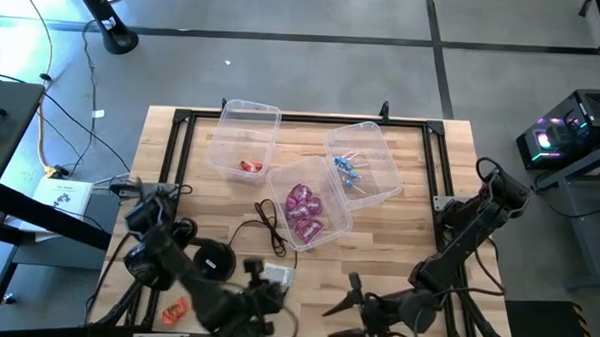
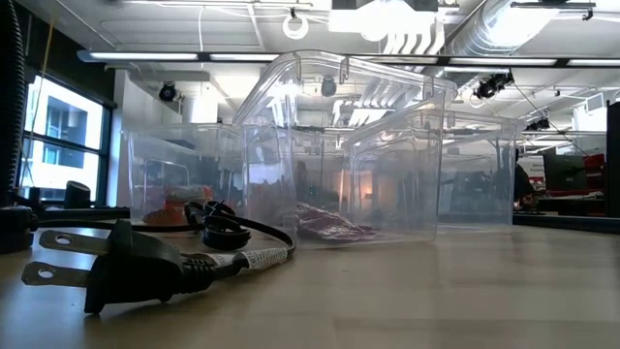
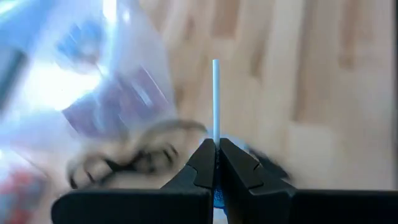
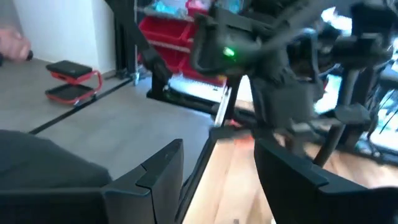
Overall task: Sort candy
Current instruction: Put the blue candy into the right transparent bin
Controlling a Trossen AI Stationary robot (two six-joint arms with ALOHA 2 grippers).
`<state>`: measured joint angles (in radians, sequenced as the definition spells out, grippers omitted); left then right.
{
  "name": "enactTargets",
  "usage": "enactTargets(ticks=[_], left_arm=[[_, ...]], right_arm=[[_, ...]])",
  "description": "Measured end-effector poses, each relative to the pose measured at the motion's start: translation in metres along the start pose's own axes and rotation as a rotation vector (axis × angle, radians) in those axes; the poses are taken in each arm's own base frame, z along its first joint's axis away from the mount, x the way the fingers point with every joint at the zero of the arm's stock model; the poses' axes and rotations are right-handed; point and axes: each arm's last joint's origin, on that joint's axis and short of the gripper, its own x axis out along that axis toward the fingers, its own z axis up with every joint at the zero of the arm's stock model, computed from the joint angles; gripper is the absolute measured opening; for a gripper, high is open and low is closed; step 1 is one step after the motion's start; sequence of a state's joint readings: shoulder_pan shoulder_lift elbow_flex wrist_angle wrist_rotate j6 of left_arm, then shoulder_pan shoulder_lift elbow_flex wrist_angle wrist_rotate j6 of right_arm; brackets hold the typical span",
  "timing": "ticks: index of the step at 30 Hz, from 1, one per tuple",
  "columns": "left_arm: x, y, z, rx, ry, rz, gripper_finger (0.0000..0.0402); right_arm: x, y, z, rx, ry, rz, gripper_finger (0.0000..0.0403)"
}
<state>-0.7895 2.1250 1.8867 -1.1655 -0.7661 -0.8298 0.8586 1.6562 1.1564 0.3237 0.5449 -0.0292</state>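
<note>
My left gripper pinches a lollipop stick, its candy head hidden; right gripper is part open.

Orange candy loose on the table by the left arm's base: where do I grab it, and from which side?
Come straight down on the orange candy. It lies flat on bare wood, away from the bins, so pinch across its narrower middle. Wrapper detail is too small to tell. The left gripper is shut on a lollipop, which probably has to be dropped first.
</note>
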Motion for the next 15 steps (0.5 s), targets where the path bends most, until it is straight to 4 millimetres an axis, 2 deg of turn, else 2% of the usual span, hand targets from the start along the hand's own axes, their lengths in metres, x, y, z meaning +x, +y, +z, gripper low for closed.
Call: enactTargets(ticks=[7, 10, 15], left_arm=[[0.026, 0.033, 0.050, 0.143, -0.127, 0.140, 0.0000], [0.046, 0.051, 0.070, 0.202, -0.152, 0.203, 0.0000], [0.085, 0.092, 0.106, 0.269, -0.170, 0.260, 0.0000]], right_arm=[[-0.025, 0.006, 0.023, -0.055, -0.074, -0.048, 0.0193], [-0.038, 0.009, 0.033, -0.087, -0.105, -0.060, 0.0193], [-0.055, 0.015, 0.044, -0.134, -0.144, -0.081, 0.0193]])
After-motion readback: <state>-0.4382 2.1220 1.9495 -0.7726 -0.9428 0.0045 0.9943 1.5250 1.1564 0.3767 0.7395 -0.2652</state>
